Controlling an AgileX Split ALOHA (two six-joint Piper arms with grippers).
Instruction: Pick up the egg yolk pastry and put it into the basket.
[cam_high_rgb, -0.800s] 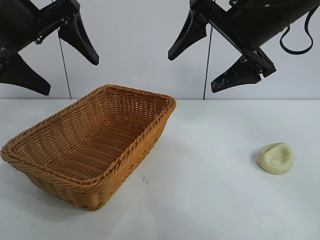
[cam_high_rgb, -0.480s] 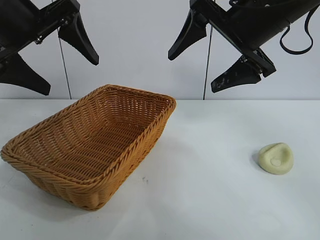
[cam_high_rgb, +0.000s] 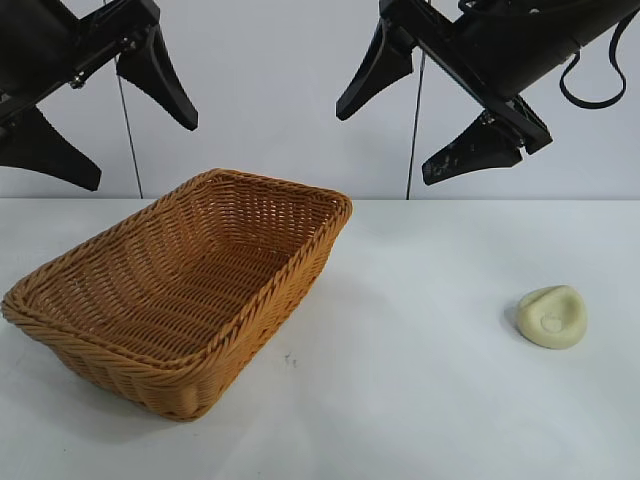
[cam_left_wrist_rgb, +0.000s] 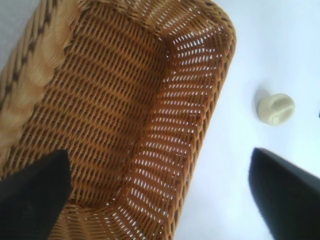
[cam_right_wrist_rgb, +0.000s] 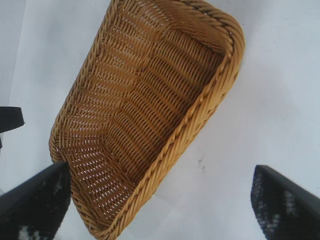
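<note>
Both hands hang spread wide and empty above the white surface (cam_high_rgb: 420, 380): left hand (cam_high_rgb: 110, 120) high over the basket (cam_high_rgb: 190, 290), right hand (cam_high_rgb: 425, 125) up beyond the basket's far corner. Egg yolk pastry (cam_high_rgb: 552, 316) sits on the surface well apart from the basket, toward the right arm's side.

On the white table (cam_high_rgb: 420, 400) there is one large rectangular basket of orange-tan woven wicker (cam_high_rgb: 190, 285), lying toward the left edge, and one small pale cream-yellow rounded egg yolk pastry (cam_high_rgb: 552, 316), lying alone near the right edge. Above the table's far edge hang two black robot grippers, the left gripper (cam_high_rgb: 95, 110) and the right gripper (cam_high_rgb: 425, 120), each with two jaws spread wide.
</note>
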